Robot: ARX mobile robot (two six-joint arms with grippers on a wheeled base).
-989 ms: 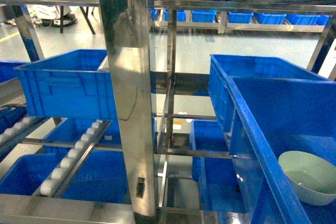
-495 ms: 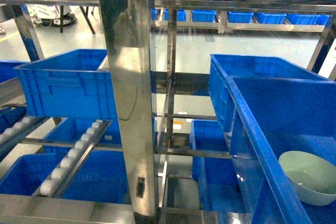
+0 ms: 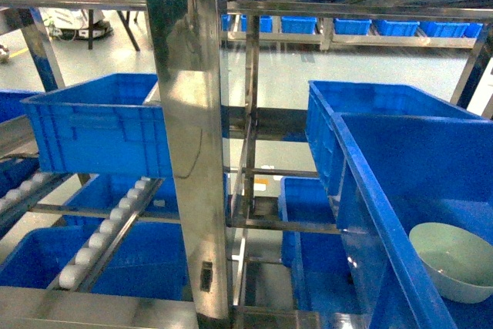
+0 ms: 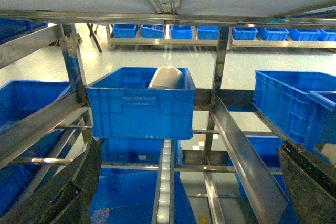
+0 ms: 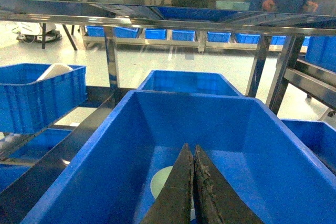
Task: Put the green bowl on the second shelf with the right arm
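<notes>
The pale mint-green bowl (image 3: 454,260) lies upright on the floor of a large blue crate (image 3: 362,159) at the lower right of the head view. In the right wrist view my right gripper (image 5: 190,148) is shut with nothing between its fingers. It hangs over that crate (image 5: 210,114), and the bowl (image 5: 161,179) peeks out just left of and behind the dark fingers, mostly hidden by them. My left gripper (image 4: 189,148) is open and empty, its fingers at the frame's lower corners. Neither gripper shows in the head view.
A shiny steel post (image 3: 189,152) stands in the middle foreground. A blue crate (image 3: 100,125) on the left shelf holds a pale rounded object (image 4: 165,77). A white roller rail (image 3: 108,229) runs below it. Another blue crate (image 3: 370,98) stands behind the bowl's crate.
</notes>
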